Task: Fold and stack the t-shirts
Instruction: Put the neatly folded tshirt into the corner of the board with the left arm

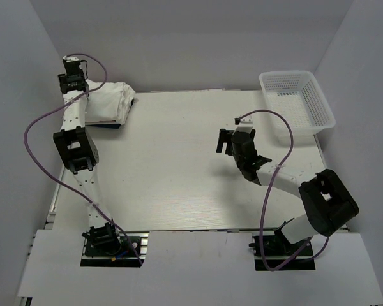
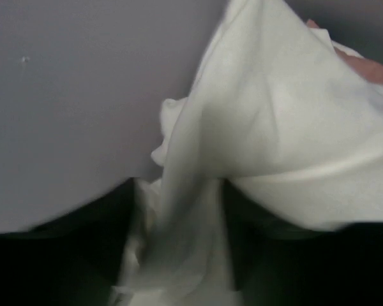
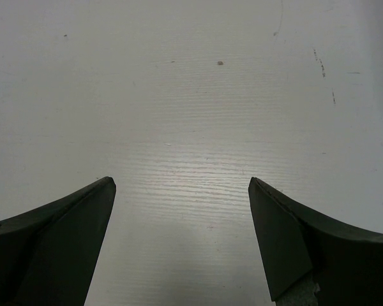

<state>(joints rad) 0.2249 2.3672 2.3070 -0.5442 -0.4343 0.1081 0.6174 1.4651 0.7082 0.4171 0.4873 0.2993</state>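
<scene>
The pale desk (image 1: 179, 166) lay mostly bare across its middle, which seemed to be the working space for spreading and folding. The two arms split the job. The left arm (image 1: 76, 146) stretched far up to the back left corner, and the right arm (image 1: 306, 204) was bent low over the right half of the desk, apparently waiting its turn. The white mesh basket (image 1: 324, 108) sat at the far right corner, close to the right arm, and what it held could not be made out. The t-shirts (image 1: 112, 102) lay as a folded white pile at the far left corner, probably put there to keep finished pieces clear of the folding space. The left hand (image 1: 73, 78) was right at that pile, close to the side wall (image 2: 83, 95). Its own camera showed a fold of cloth (image 2: 274, 127) draped down between its dark fingers, but whether it was pinching the cloth or letting it go could not be told. The right hand (image 3: 180, 185) hung just above bare desk with its fingers spread wide and nothing between them, seemingly ready for the next shirt.
</scene>
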